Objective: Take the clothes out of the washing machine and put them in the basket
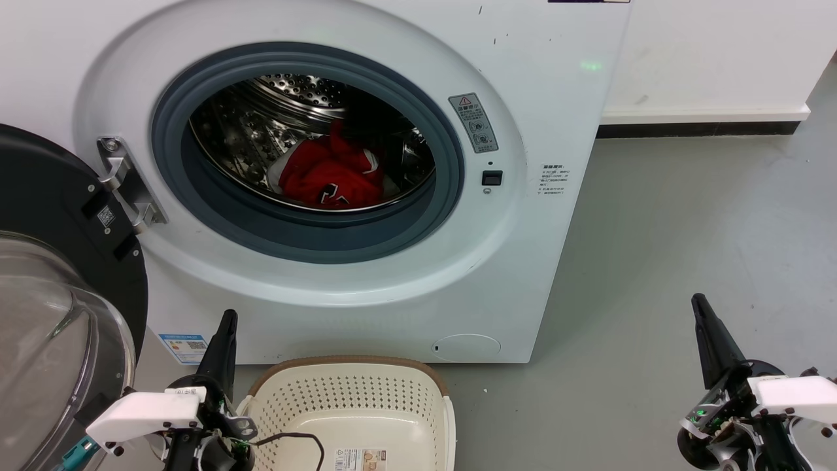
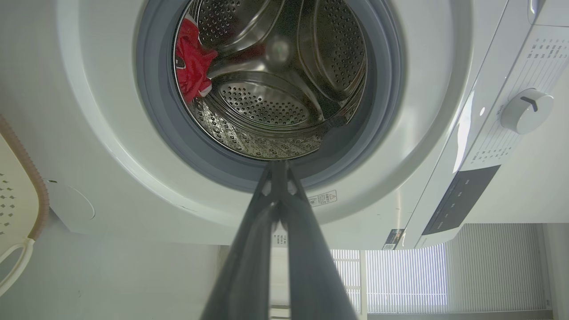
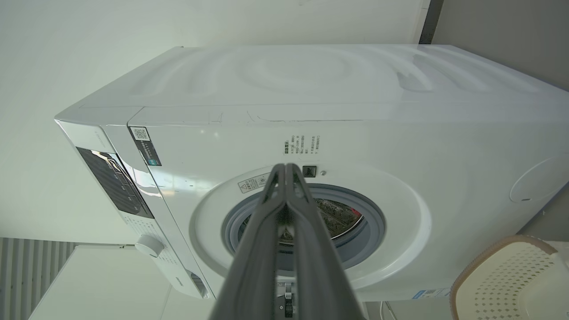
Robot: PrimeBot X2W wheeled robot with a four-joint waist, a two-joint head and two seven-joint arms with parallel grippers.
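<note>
The left gripper [image 1: 227, 320] lay nearest at the lower left, its two dark fingers pressed together and holding nothing; from the head they read as one blade, but in the left wrist view [image 2: 278, 171] the tips met with a thin slit below them. Left of it the door [image 1: 39, 196] stood swung open, its black rim and glass bowl cut off by the left and bottom edges, so its full round could not be seen. Just right of the gripper the basket [image 1: 346, 361] sat on the floor [image 1: 654, 261], close to the foot of the washing machine [image 1: 536, 98]. Its near end ran out of the picture. A dark cable [image 1: 294, 437] crossed its left wall, and a label [image 1: 356, 458] on its bottom was too small to read. No garment lay in the part of it that showed. Above it, inside the grey rubber ring [image 1: 366, 239], the clothes [image 1: 330, 173] lay heaped on the bottom of the drum [image 1: 261, 124], red with white trim and a small dark patch. How many pieces made up the heap could not be told. In the left wrist view a fold of them [image 2: 191, 71] showed at the drum's edge. At the lower right the right gripper [image 1: 698, 302] hung over bare floor, well apart from the machine, its fingers closed on nothing. In the right wrist view [image 3: 285, 171] they covered the middle of the opening, hiding part of the drum.
</note>
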